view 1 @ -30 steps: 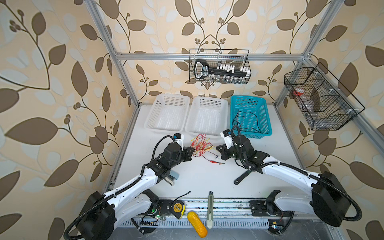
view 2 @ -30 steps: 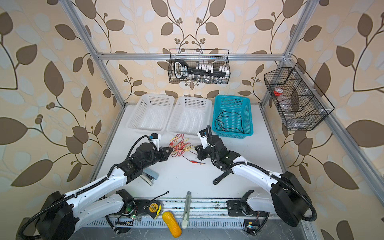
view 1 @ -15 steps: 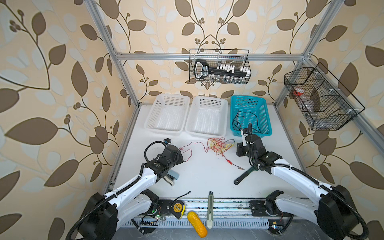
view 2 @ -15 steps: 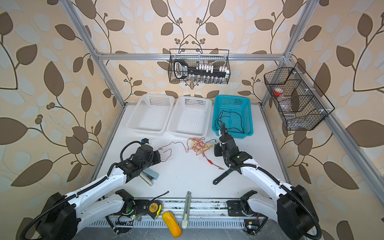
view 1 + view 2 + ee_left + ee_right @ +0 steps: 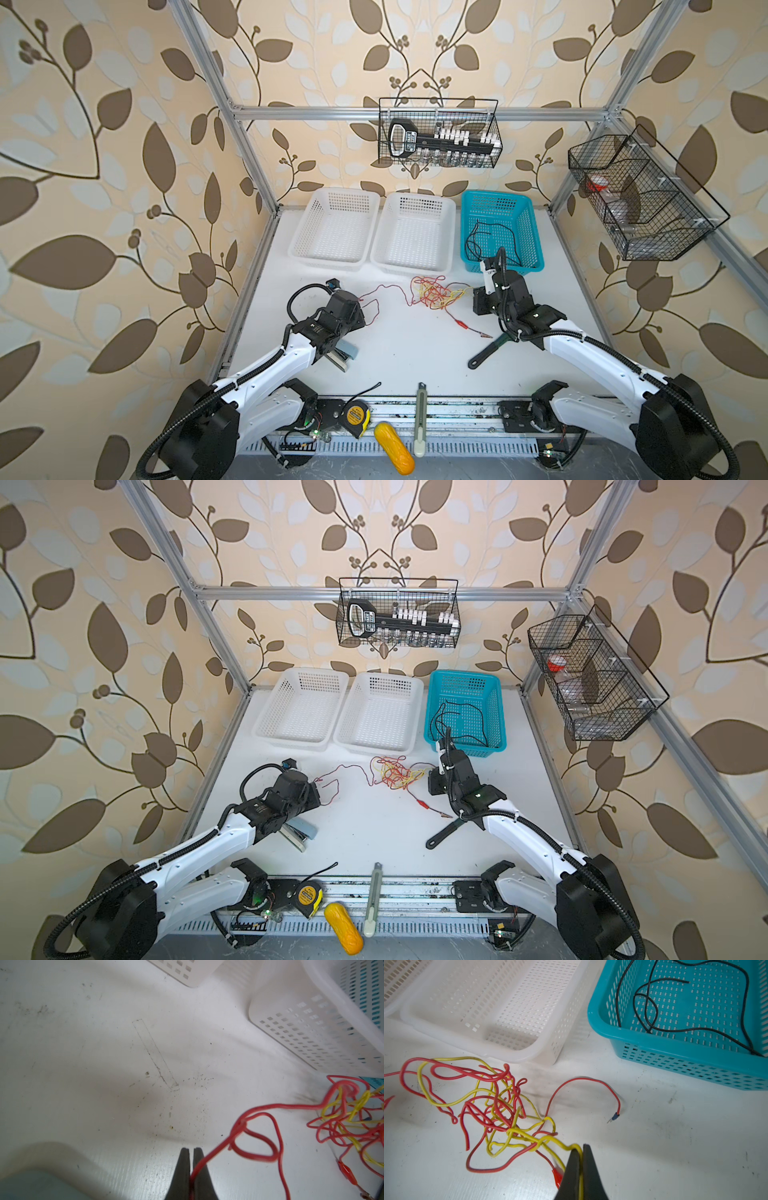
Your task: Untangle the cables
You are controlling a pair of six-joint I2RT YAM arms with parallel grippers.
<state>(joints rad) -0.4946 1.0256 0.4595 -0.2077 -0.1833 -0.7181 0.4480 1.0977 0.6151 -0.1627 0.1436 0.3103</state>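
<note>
Your left arm (image 5: 270,363) and right arm (image 5: 582,353): white shells, black joints and wrists, black corrugated hoses (image 5: 166,428), flat black tapered jaws.

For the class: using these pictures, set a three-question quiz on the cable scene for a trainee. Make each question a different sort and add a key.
1. True or false: the black cable lies in a white basket.
2. Which cable is the right end effector shut on? A red, B yellow, C black.
3. Fill in: the left end effector pinches a ___ cable.
Key: 1 false, it lies in the teal basket; 2 B, the yellow cable; 3 red, the red cable.
</note>
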